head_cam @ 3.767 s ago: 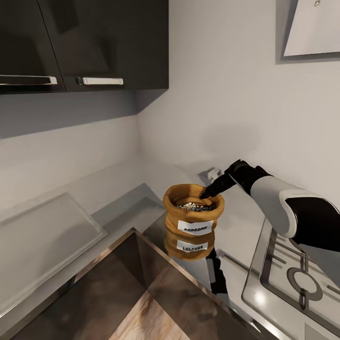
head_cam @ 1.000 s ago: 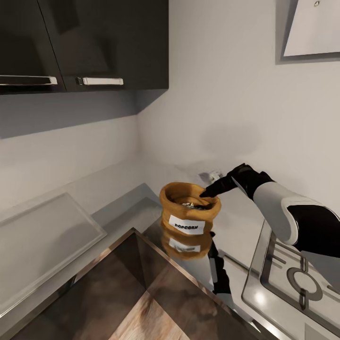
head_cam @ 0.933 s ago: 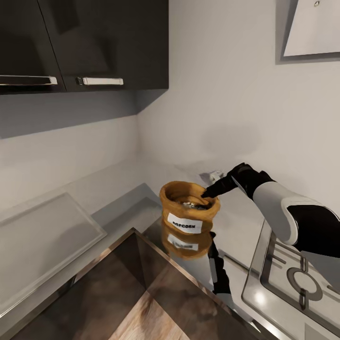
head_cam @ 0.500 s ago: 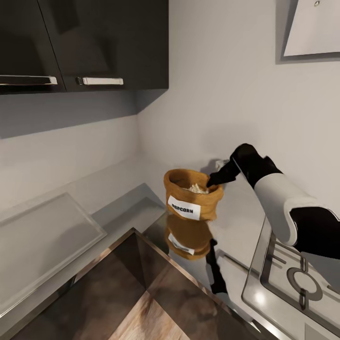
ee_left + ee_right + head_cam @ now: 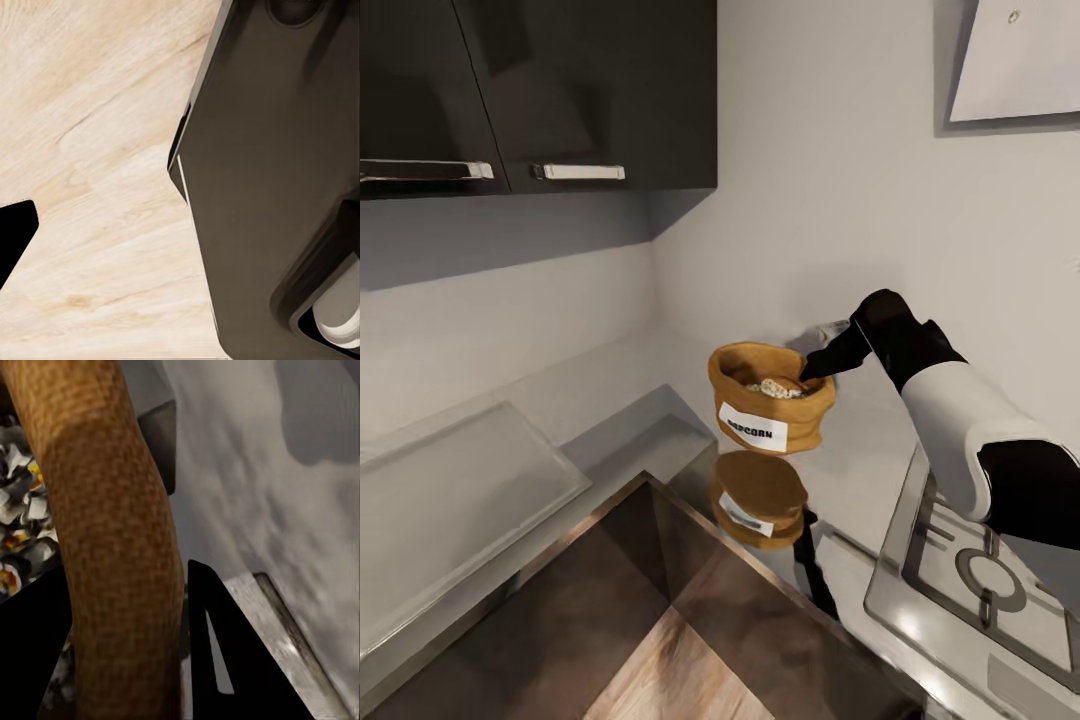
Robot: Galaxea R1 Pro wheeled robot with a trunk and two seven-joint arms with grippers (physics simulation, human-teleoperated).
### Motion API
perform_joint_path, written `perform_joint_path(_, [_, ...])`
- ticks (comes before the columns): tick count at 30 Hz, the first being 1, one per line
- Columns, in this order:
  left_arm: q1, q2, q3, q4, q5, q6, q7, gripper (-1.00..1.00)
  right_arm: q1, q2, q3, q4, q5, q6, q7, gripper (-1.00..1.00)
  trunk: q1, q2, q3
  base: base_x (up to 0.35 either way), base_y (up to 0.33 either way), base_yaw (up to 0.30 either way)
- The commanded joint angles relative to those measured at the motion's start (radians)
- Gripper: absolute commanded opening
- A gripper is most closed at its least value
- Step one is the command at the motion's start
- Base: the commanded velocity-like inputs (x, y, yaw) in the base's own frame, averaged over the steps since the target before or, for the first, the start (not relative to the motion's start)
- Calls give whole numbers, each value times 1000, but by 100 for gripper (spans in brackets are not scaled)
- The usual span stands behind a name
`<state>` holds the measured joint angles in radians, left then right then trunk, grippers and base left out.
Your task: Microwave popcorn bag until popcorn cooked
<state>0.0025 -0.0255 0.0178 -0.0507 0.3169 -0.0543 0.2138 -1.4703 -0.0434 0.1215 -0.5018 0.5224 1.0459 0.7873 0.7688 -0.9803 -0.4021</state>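
Observation:
The tan popcorn bag [image 5: 765, 405] with its white POPCORN label hangs tilted a little above the shiny steel countertop [image 5: 610, 440], which mirrors it just below. Pale popcorn [image 5: 775, 388] lies inside the bag. My right gripper [image 5: 815, 362] is shut on the far side of the rolled rim, one finger inside the bag and one outside. In the right wrist view the rim [image 5: 112, 547] runs between the black fingers [image 5: 217, 660], with popcorn [image 5: 19, 525] beside it. In the left wrist view a black fingertip [image 5: 13, 238] hangs over wood floor, the jaws spread wide with nothing between them.
A gas hob [image 5: 980, 580] lies at the right on the counter. Dark upper cabinets [image 5: 560, 90] hang at the upper left, and a white extractor hood [image 5: 1015, 60] at the upper right. Pale walls meet in a corner just behind the bag.
My right gripper closed on the rim and lifted the bag off the countertop, tilting it. The head view has shifted slightly.

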Motion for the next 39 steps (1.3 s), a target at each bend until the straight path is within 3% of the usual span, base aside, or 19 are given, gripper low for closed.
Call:
perform_joint_path(1, [0,-2,1,-1,4,-2,3,100,-1,-1,5,-2,8,1,9,-100,-1,-1,-1,-343,0,0])
perform_joint_path(13, [0,-2,-1,-1,4,-3,3,100,-1,-13,2,-94,10,1,6,-100,-1,-1,-1,-346,0,0])
perform_joint_path(15, [0,-2,-1,-1,4,-3,3,100,0,-13,2,-95,28,1,6,-100,-1,-1,-1,-346,0,0])
perform_joint_path(19, [0,-2,-1,-1,4,-3,3,100,0,-13,1,-82,60,1,6,-100,-1,-1,-1,-346,0,0])
perform_joint_path(30, [1,-2,-1,-1,4,-3,3,100,-1,-13,0,-74,58,1,11,-100,-1,-1,-1,-346,0,0])
perform_joint_path(39, [0,-1,1,-1,4,-3,3,100,0,-10,-2,4,55,1,9,-100,-1,-1,-1,-346,0,0])
